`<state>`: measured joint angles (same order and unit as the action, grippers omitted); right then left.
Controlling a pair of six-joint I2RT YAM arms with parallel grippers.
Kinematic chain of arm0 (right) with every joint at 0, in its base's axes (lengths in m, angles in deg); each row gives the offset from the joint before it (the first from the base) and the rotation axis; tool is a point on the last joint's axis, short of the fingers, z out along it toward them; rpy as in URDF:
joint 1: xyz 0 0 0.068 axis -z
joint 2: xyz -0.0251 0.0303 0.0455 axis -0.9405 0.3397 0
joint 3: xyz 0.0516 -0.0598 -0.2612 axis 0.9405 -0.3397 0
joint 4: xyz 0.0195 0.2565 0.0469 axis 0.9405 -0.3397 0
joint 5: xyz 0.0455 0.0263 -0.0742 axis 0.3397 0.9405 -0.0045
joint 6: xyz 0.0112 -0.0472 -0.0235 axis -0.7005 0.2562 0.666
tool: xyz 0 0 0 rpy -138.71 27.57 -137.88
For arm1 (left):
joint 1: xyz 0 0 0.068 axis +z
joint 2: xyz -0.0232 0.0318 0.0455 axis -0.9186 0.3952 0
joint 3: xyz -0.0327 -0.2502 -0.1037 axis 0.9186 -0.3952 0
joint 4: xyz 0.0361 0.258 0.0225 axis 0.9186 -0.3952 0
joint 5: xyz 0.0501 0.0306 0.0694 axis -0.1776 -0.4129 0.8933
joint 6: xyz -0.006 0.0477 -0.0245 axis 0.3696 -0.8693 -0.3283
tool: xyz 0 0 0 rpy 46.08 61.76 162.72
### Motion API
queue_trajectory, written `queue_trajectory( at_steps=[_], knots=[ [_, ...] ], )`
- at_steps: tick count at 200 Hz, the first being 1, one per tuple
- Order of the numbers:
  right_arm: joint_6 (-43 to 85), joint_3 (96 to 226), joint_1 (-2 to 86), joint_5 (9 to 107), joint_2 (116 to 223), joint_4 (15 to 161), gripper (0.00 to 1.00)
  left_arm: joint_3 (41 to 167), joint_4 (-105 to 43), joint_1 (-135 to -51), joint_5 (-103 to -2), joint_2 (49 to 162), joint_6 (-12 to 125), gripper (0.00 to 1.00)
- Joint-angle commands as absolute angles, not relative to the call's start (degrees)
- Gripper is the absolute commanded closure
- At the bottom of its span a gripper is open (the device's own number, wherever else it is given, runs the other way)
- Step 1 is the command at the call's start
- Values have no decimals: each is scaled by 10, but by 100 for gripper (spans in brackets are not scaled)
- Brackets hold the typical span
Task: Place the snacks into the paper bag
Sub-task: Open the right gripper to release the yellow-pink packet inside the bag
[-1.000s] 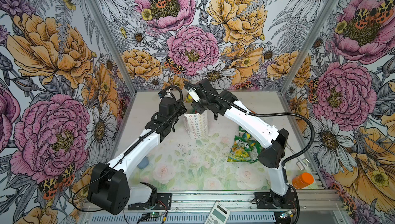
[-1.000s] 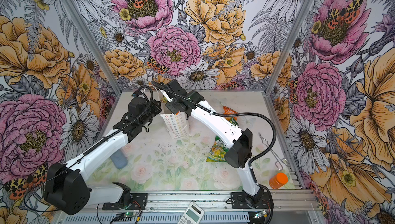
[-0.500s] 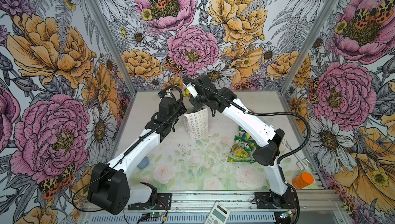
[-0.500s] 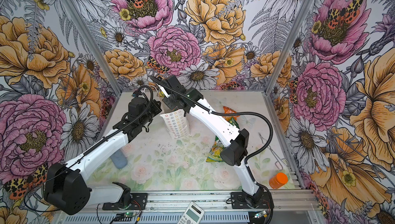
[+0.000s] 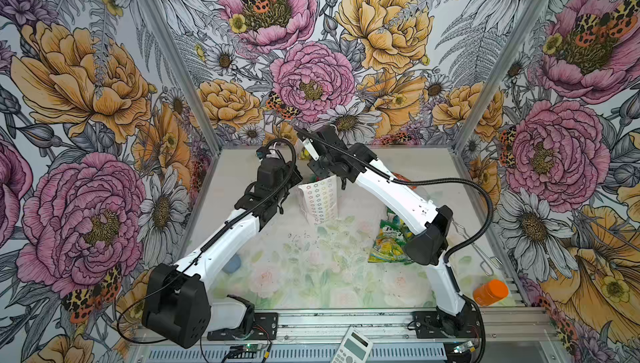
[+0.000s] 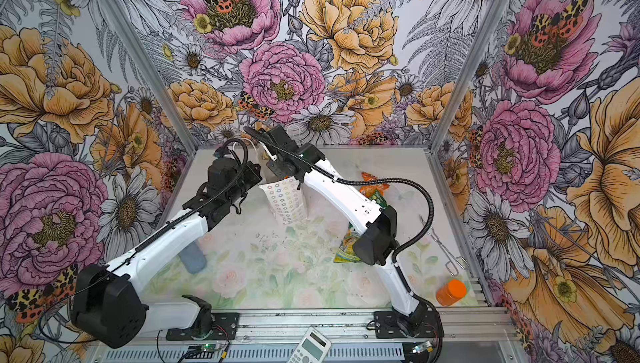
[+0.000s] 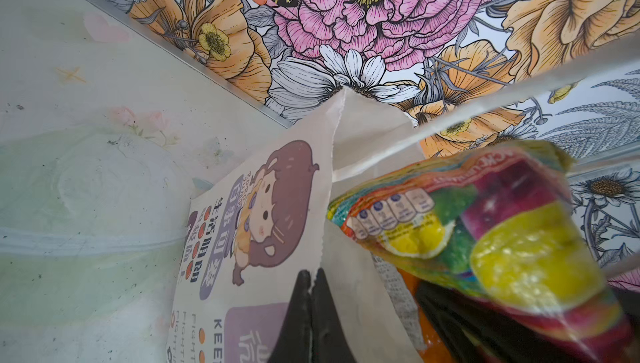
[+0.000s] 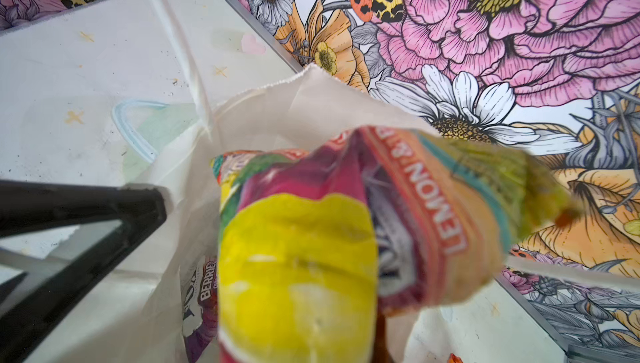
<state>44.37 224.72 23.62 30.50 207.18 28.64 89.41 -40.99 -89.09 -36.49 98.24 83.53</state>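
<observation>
Right wrist view: lemon snack packet (image 8: 298, 257) hangs from the right pincer (image 5: 307, 152), jaws narrow on its foil. Its long axis points down into the open mouth of the paper bag (image 8: 277, 108). In a top view the bag stands upright on the surface (image 5: 311, 274), at about 6 o'clock from that pincer. Left pincer (image 7: 312, 280) is pinched on the bag rim at its 9 o'clock side. Right arm is nearer; release looks next. More snacks (image 5: 389, 245) lie at the bag's 4 o'clock.
</observation>
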Motion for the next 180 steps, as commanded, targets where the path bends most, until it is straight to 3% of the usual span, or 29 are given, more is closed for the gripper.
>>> queue_trajectory(
  at_steps=[1,61,122,180],
  knots=[
    [452,2247,238,312,2055,270,73,904,-399,-895,-356,983,836,100],
    [449,2249,238,313,2053,242,71,906,-400,-895,-357,985,836,100],
    [448,2252,238,311,2052,242,48,908,-399,-896,-356,988,836,100],
    [448,2253,238,314,2041,242,42,906,-400,-895,-354,988,835,100]
  ],
)
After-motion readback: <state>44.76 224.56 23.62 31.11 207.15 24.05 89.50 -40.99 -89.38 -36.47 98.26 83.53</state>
